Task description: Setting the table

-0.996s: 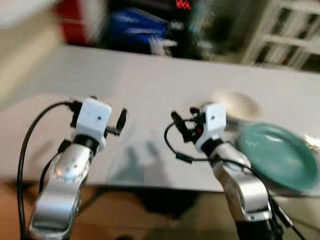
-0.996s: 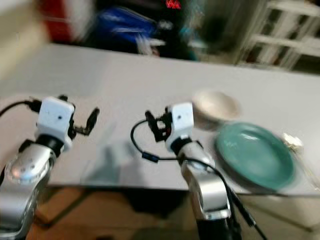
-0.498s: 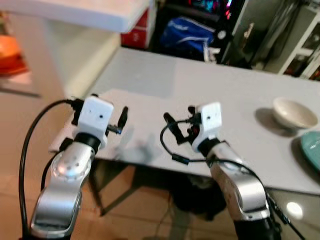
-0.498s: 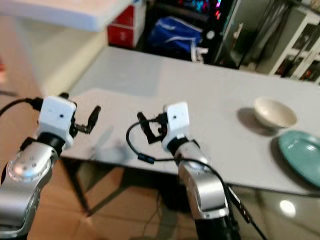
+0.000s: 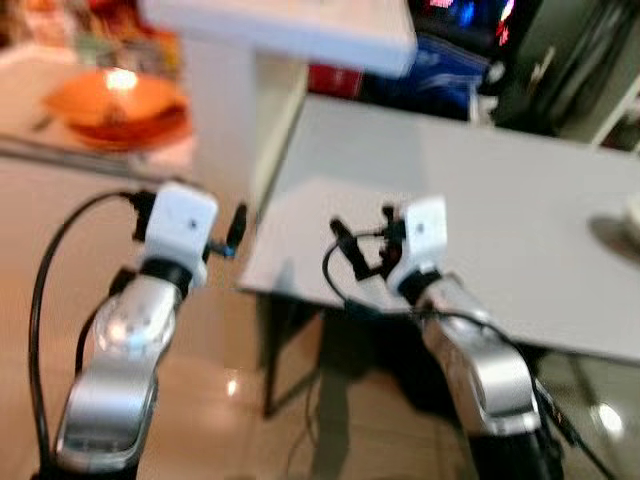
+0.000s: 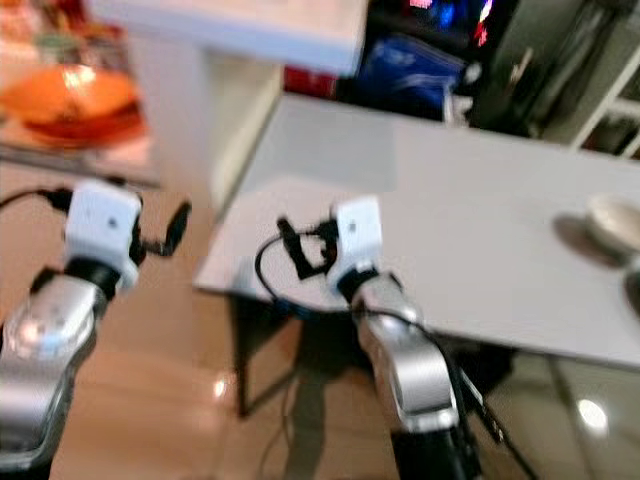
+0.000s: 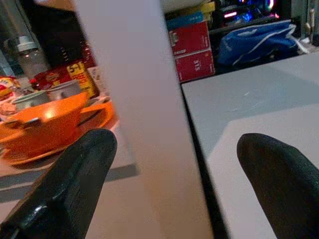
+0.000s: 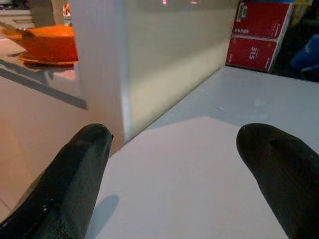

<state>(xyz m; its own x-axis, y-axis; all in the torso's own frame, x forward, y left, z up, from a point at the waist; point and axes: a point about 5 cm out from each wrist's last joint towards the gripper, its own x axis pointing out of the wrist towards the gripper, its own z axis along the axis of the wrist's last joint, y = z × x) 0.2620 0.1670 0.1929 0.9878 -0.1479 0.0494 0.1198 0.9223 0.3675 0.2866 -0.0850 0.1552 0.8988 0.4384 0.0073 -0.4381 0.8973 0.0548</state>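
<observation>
**Two empty grippers at the table's near corner**

Two grippers hang in front of the robot with nothing in them. The left gripper (image 7: 169, 174) sits beyond the table's left edge, over the tan tiled floor (image 5: 200, 400), its two black fingers (image 7: 65, 189) spread wide. The right gripper (image 8: 174, 169) is over the near left corner of the grey table (image 6: 480, 230), its fingers likewise spread, with bare tabletop between them.

A white counter block (image 5: 290, 30) stands left of the table, its tall side panel close against the table's far left edge. Past it, on a lower surface, is an orange bowl (image 5: 115, 100) on an orange plate, with packets and a jar behind it in the left wrist view. Red boxes (image 8: 256, 35) and a blue bag (image 7: 254, 42) sit behind the table. A pale bowl (image 6: 615, 220) rests on the table at the view's right edge, well apart from both grippers.

Compared with half a second ago, the camera has swung left: the teal plate has gone out of the frame, the pale bowl has slid to the edge, and the orange bowl has come fully into view. Both grippers are spread as before.
</observation>
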